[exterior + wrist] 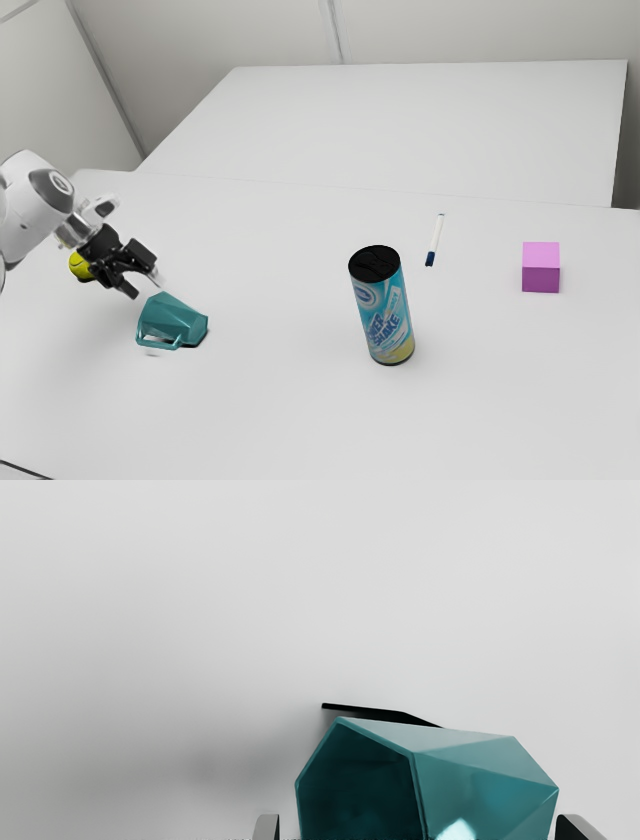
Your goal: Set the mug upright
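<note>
The exterior view looks from the arm's (28, 205) side, well back, down across the counter (270, 420); the wrist view looks close down from the hand (147, 287). Both share the mug (172, 320), at the exterior view's eight o'clock.

The canister (388, 315) stands between mug (172, 318) and block (541, 268).

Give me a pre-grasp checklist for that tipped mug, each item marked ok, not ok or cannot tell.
1. Gripper open: ok, its fingers stand apart.
2. Mug lined up between the fingers: ok in the wrist view, one finger to either side.
3. Fingers low enough to close on the mug: cannot tell, the depth is unclear.
4. Mug upright: not ok, it lies on its side.
5. Tall can away from the mug: ok, bare table lies between them.
6. Arm clear of the yellow ball: cannot tell, they overlap in the exterior view.
</note>
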Available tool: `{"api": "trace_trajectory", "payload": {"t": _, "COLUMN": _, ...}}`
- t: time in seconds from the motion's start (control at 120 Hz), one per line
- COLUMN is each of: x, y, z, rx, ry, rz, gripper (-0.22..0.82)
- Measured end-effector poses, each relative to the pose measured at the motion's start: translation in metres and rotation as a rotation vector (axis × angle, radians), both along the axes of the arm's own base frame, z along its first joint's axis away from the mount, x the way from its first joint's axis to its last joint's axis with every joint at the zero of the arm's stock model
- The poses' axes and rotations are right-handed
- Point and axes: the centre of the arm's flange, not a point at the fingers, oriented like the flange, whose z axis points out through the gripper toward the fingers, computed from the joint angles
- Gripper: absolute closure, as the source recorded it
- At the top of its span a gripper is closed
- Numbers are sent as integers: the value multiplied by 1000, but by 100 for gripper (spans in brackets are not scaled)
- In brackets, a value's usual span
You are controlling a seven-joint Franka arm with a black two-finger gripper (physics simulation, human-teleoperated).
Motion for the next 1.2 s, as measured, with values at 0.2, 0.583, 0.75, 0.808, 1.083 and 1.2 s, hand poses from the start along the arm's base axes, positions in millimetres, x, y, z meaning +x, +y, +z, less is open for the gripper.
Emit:
{"api": "trace_trajectory", "payload": {"t": 0.2, "x": -13, "y": 2, "z": -12, "rx": -62, "ry": -8, "rz": -44, "gripper": 0}}
{"api": "trace_trajectory", "payload": {"t": 0.583, "x": -23, "y": 9, "z": -40, "rx": -245, "ry": -78, "rz": -19, "gripper": 0}}
{"api": "trace_trajectory", "payload": {"t": 0.75, "x": -23, "y": 2, "z": -42, "rx": -312, "ry": -118, "rz": -22, "gripper": 0}}
{"api": "trace_trajectory", "payload": {"t": 0.808, "x": -25, "y": -1, "z": -44, "rx": -332, "ry": -124, "rz": -24, "gripper": 0}}
{"api": "trace_trajectory", "payload": {"t": 1.083, "x": -34, "y": -8, "z": -55, "rx": -376, "ry": -133, "rz": -39, "gripper": 1}}
{"api": "trace_trajectory", "payload": {"t": 1.2, "x": -36, "y": -9, "z": -57, "rx": -380, "ry": -141, "rz": -43, "gripper": 7}}
